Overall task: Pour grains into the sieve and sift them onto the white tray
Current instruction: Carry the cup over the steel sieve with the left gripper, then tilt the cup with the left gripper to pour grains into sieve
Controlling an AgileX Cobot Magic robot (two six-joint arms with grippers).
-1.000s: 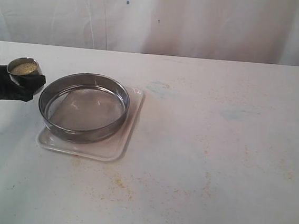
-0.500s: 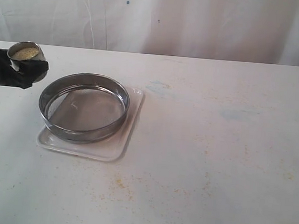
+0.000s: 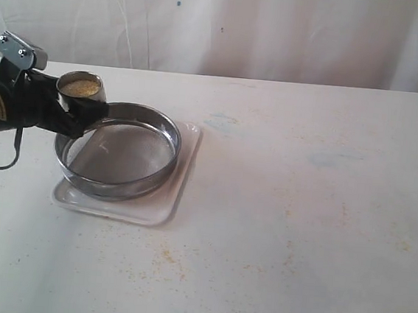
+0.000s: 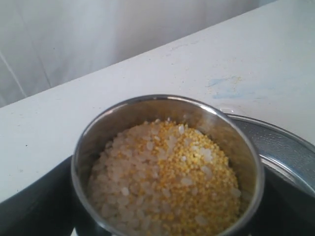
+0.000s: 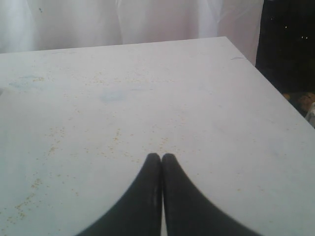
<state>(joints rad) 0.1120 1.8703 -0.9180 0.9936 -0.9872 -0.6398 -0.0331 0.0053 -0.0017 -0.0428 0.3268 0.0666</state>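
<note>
Far left: grips a small steel cup [image 3: 80, 94] between the black fingers of the left gripper [image 3: 76, 114] — clamped on its sides, cup roughly upright, raised at the left edge of the sieve [image 3: 113, 188]. Carries the grains [image 4: 162, 182] inside that cup, nearly brim-full, golden meal mixed with paler kernels. Just right, rests the sieve flat on the white tray [image 3: 163, 208]. Farther right, only speckled table [image 3: 300, 210]. Poises the right gripper [image 5: 161, 158] low over the tabletop — fingertips pressed together, holding nothing.
</note>
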